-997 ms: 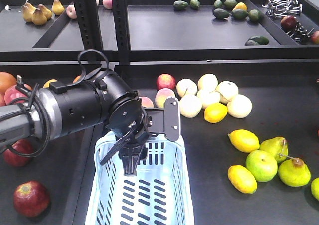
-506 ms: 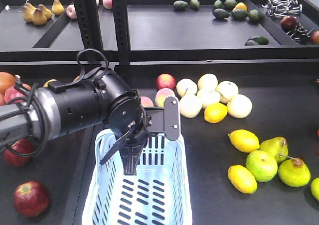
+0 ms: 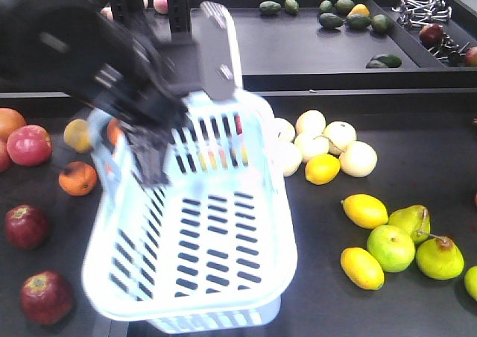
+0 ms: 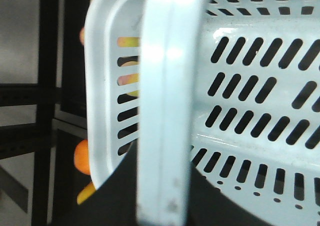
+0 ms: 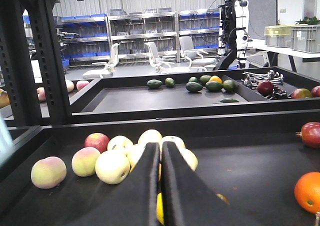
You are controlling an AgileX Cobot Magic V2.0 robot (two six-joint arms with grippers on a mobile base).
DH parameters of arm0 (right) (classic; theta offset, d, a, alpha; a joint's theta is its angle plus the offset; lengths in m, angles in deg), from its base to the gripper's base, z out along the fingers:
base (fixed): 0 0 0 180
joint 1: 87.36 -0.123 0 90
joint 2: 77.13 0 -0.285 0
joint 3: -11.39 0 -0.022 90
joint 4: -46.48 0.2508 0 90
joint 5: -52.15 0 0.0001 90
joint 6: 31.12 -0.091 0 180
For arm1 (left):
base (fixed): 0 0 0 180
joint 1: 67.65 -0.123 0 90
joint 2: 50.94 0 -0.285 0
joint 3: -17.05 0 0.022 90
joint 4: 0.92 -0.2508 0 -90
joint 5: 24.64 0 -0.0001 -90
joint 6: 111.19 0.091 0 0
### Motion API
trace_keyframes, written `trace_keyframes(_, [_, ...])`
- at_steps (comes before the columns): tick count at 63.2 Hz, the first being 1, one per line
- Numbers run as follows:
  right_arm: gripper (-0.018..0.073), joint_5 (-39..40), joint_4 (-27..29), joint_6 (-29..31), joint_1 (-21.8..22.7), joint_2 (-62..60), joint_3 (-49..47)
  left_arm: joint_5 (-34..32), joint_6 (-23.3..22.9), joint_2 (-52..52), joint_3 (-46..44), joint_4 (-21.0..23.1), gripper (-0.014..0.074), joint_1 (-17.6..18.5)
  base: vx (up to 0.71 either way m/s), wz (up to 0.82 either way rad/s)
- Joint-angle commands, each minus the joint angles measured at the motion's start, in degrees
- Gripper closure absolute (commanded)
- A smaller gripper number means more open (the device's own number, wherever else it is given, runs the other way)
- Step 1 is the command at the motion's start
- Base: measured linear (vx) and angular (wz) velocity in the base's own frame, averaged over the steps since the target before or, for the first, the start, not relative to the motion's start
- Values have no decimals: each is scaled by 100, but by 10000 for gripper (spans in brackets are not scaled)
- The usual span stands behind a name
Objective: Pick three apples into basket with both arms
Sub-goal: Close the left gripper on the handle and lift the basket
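Left gripper [image 3: 153, 165], basket [image 3: 289, 232]: higher now

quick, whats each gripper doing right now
left gripper: shut on the basket
right gripper: shut, holding nothing

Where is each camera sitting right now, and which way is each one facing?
Front view: high on the robot, looking forward and down over the black table; the blurred left arm shows at the basket.
Left wrist view: pressed close to the basket's handle and slotted wall; no arm part clearly shows.
Right wrist view: low over the table, facing level towards the back shelf; the shut right gripper shows.
Shared: front and left wrist see the basket; front and right wrist see the avocados and pale yellow fruit.
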Motion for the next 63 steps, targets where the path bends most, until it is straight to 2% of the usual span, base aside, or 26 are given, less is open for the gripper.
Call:
trace_keyframes(1, [568,438,0,35,37,-73,85,227,2,-566,-377,-201,603,19,0,0])
trace_keyframes(8, [568,438,0,35,37,-73,85,726,-5,-960,-469,-448,603,19,0,0])
trace_keyframes(30, [568,438,0,35,37,-73,85,713,-42,-1879,-469,-447,603,19,0,0])
trace_keyframes(63, [568,438,0,35,37,-73,85,713,-42,-1975,-469,-447,603,19,0,0])
